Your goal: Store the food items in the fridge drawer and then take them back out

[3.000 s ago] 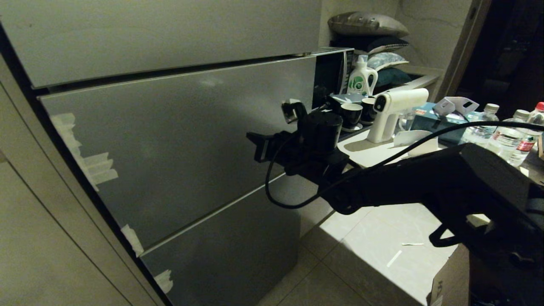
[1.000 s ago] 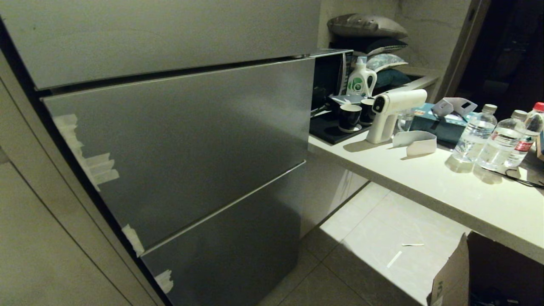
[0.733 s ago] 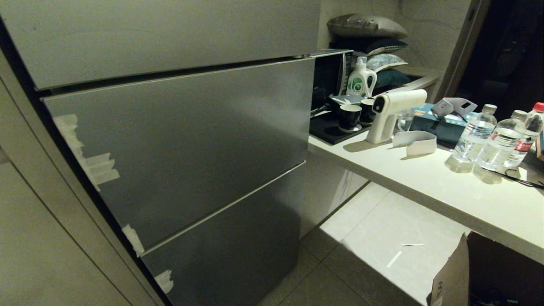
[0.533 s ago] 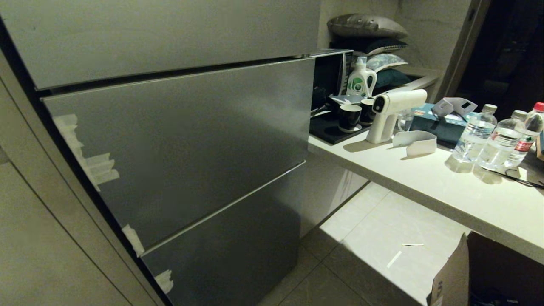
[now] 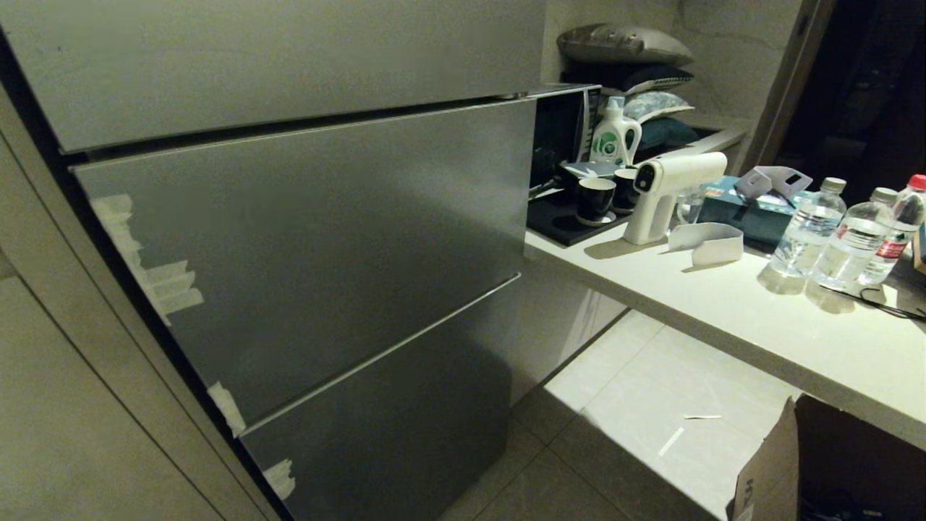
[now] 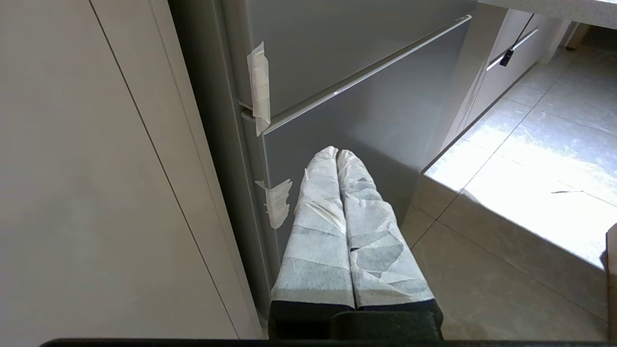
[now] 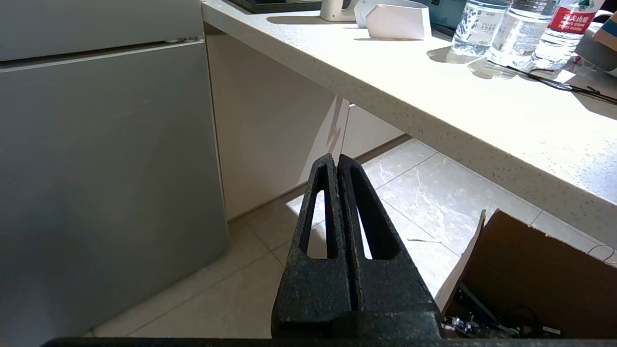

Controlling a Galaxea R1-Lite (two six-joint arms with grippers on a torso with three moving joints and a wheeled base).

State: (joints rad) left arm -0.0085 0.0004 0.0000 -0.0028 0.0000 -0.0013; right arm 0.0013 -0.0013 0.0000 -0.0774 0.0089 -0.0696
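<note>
The fridge's grey steel fronts (image 5: pixel 311 239) are all closed, so the fridge drawer and the food items are hidden. Neither arm shows in the head view. My left gripper (image 6: pixel 337 153), its fingers wrapped in white tape, is shut on nothing and hangs low before the bottom fridge front (image 6: pixel 366 120). My right gripper (image 7: pixel 336 160), black, is shut and empty, pointing at the floor below the counter edge (image 7: pixel 434 125).
A pale counter (image 5: pixel 723 304) to the right carries water bottles (image 5: pixel 810 224), a white spray gun (image 5: pixel 669 192), dark cups (image 5: pixel 597 199) and a detergent bottle (image 5: pixel 615 137). An open cardboard box (image 5: pixel 810 470) stands on the tiled floor (image 5: pixel 651 420). White tape scraps (image 5: pixel 170 286) stick on the fridge's left edge.
Three seconds ago my right arm reached across the head view toward the fridge's right edge; since a second ago it is out of that view. The fridge fronts have stayed closed.
</note>
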